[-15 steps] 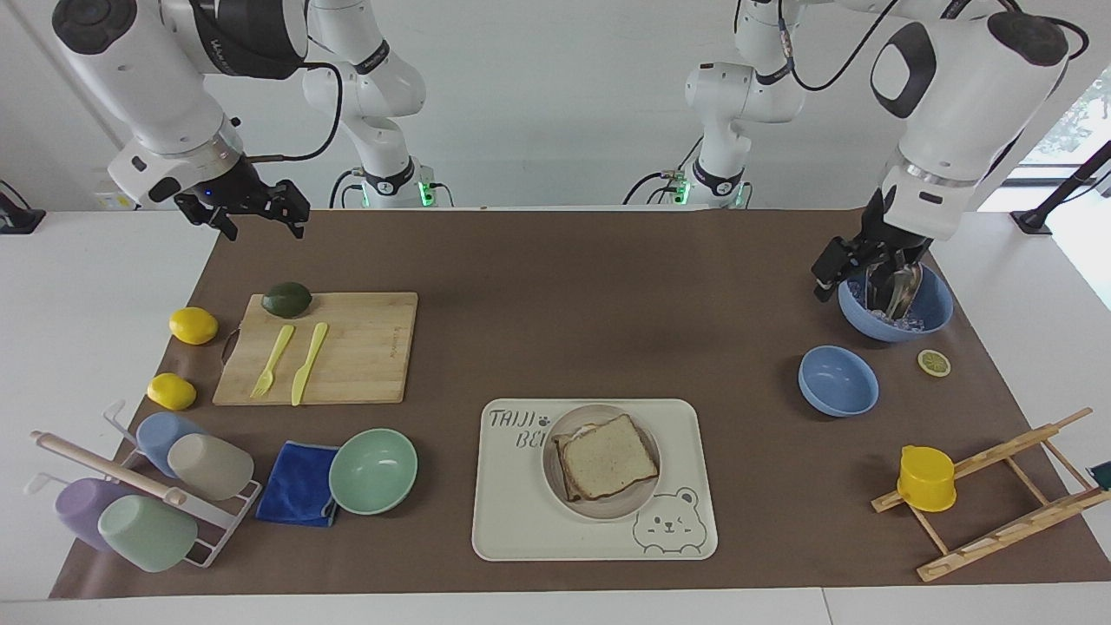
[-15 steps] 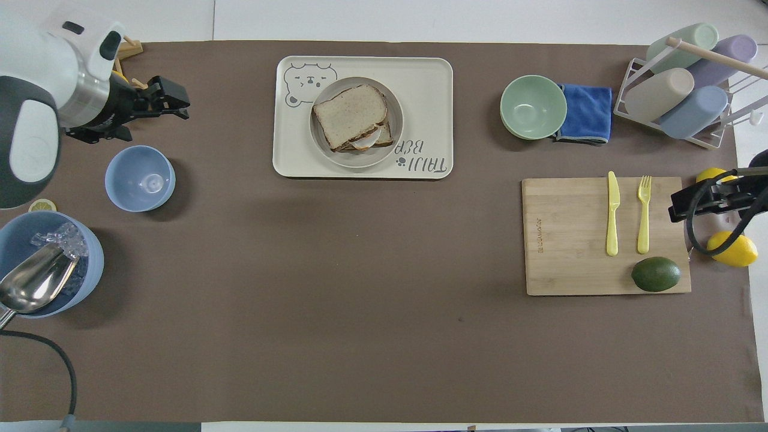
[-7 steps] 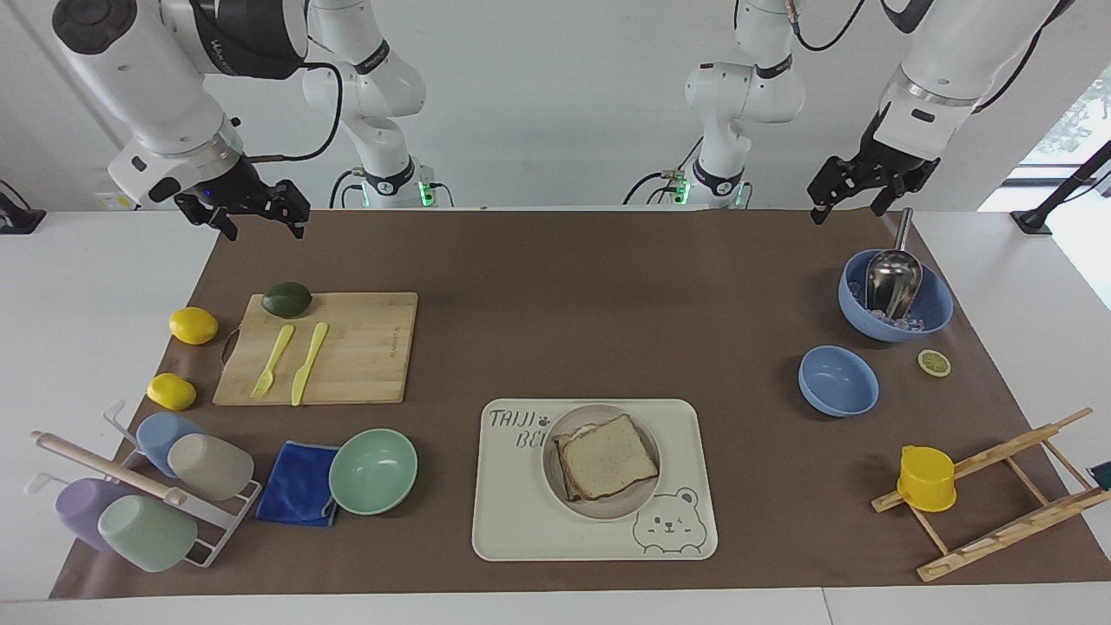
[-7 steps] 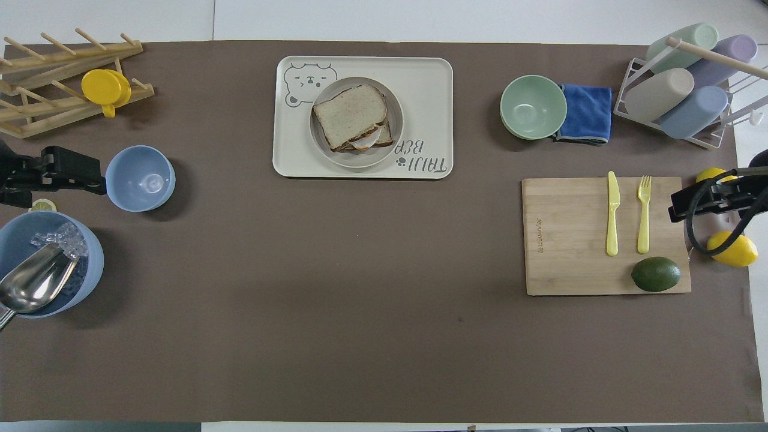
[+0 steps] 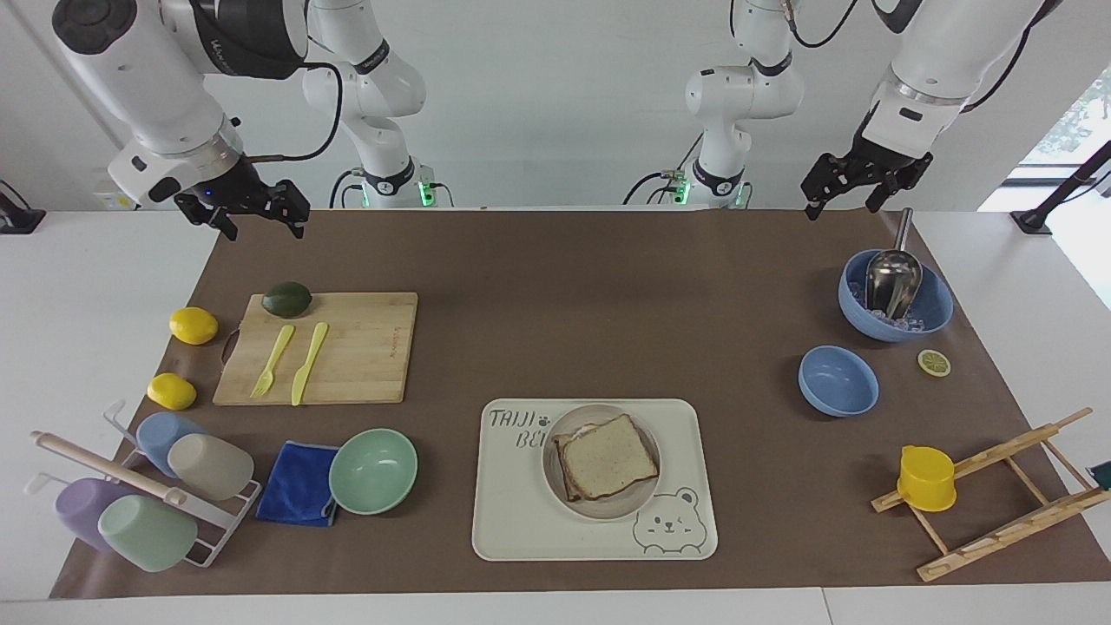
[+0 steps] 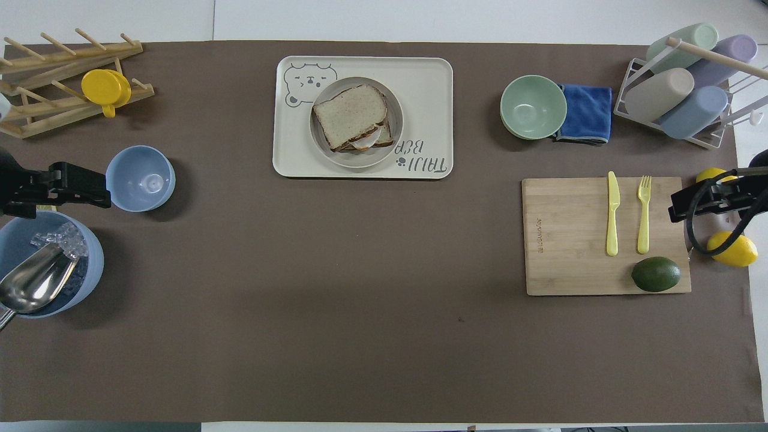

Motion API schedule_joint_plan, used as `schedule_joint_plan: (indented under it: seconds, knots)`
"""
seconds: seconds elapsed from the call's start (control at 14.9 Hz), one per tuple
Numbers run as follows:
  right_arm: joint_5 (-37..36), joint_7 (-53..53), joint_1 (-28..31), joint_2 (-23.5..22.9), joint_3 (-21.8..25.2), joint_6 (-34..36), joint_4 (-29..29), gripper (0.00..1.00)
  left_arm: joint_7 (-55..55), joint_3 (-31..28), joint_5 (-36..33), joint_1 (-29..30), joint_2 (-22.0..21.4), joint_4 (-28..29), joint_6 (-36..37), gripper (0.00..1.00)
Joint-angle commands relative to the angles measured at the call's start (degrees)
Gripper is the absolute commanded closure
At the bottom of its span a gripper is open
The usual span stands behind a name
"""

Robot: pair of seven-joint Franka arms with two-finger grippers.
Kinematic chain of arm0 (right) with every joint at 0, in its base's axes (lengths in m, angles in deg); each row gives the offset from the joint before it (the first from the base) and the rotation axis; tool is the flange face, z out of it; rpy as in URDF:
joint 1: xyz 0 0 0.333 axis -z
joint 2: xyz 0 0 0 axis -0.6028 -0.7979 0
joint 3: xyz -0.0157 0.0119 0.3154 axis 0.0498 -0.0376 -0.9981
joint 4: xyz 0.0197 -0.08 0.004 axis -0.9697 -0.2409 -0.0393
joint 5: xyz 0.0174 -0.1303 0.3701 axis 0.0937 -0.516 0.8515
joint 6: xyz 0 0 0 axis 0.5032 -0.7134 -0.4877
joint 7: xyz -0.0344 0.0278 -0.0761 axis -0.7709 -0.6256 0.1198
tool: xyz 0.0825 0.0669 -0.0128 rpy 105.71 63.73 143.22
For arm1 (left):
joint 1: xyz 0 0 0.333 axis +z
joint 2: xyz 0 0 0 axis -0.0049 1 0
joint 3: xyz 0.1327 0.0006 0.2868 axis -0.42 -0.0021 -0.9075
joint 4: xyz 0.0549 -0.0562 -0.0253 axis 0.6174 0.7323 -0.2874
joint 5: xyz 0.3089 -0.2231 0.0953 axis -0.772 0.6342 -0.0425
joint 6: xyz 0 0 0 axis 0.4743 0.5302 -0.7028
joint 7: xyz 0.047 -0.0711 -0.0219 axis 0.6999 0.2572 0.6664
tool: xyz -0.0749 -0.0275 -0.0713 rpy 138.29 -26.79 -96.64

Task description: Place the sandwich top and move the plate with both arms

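Both arms are hanging raised over the tabletop's edge nearest the robots, one at each end. The left gripper (image 5: 840, 187) is hovering with its black fingers spread, holding nothing, above the mat just by the deep blue bowl (image 5: 895, 304) of ice with its metal scoop (image 5: 891, 276). The right gripper (image 5: 245, 211) is likewise spread and empty, up over the mat's corner beside the bamboo board (image 5: 321, 349). Well apart from both, midway along the edge farthest from the robots, the rectangular cream tray (image 5: 521, 512) with rounded corners and a bear drawing is lying flat. On it the round beige plate (image 5: 643, 496), raised at the rim, is sitting near the middle. The sandwich top (image 5: 606, 456), a squarish speckled brown slice with darker crust, is resting on the plate, stacked slightly askew over a lower slice, with egg white peeking out between them.
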Motion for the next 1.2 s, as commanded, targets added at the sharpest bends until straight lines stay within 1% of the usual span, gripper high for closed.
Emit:
schedule_joint_plan:
  seconds: [0.0,0.13,0.2,0.33,0.54,0.67,0.87,1.14]
  knots:
    - [0.02,1.27,-0.04,1.39,0.24,0.07,-1.39,0.0,-0.98,-1.35,-0.89,-1.7,-1.89,3.32,-1.77,0.0]
    - [0.02,1.27,-0.04,1.39,0.24,0.07,-1.39,0.0,-0.89,-6.7,-0.8,-6.45,-0.83,1.74,-1.07,0.0]
    - [0.02,1.27,-0.04,1.39,0.24,0.07,-1.39,0.0,-0.97,-7.07,-0.71,-6.73,-0.56,1.13,-1.06,0.0]
    - [0.02,1.27,-0.04,1.39,0.24,0.07,-1.39,0.0,-0.97,-6.9,-0.71,-6.82,-0.56,1.2,-1.59,0.0]
    - [0.02,1.27,-0.04,1.39,0.24,0.07,-1.39,0.0,-1.06,-7.6,1.31,-6.91,-0.56,1.56,-3.34,0.0]
    - [0.02,1.27,-0.04,1.39,0.24,0.07,-1.39,0.0,-1.24,-6.99,1.22,-6.38,-0.47,1.65,-4.66,0.0]
    - [0.02,1.27,-0.04,1.39,0.24,0.07,-1.39,0.0,-4.82,-6.64,0.96,-5.07,-0.12,1.47,-3.88,0.0]
    - [0.02,1.27,-0.04,1.39,0.24,0.07,-1.39,0.0,-5.28,-6.37,1.05,-4.8,-0.12,1.47,-3.96,0.0]
